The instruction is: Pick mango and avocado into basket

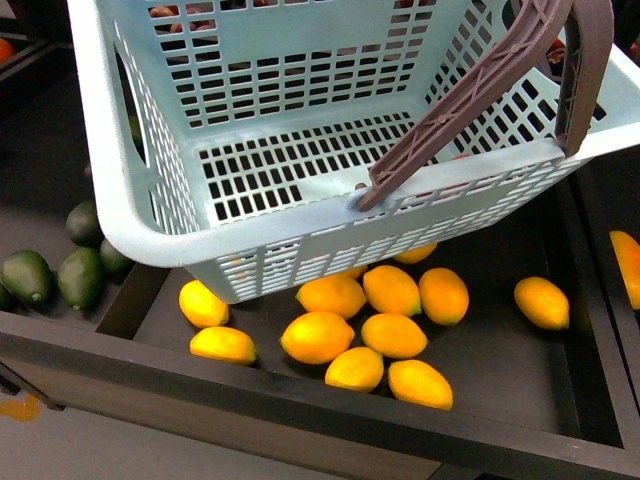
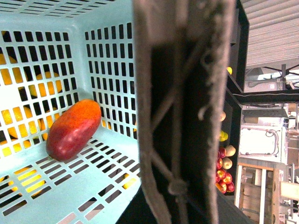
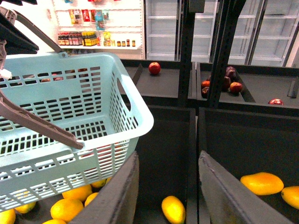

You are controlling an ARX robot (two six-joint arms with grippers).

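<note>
The pale teal basket (image 1: 300,245) hangs tilted above a dark bin of yellow-orange mangoes (image 1: 318,336). A red-orange mango (image 2: 72,130) lies on the basket's slotted floor. My left gripper is shut on the brown handle (image 2: 182,116), which fills the left wrist view and hides the fingers. Dull green avocados (image 1: 28,275) lie in the bin to the left, partly under the basket's corner. In the right wrist view the basket (image 3: 93,107) is to one side. My right gripper (image 3: 168,186) is open and empty, and a yellow mango (image 3: 173,209) lies far below it.
A dark divider (image 1: 130,295) separates the avocado bin from the mango bin, and a dark front rail (image 1: 300,405) runs along the shelf. More mangoes (image 3: 261,183) lie in the bin to the right. Red apples (image 3: 154,68) sit on the shelves behind.
</note>
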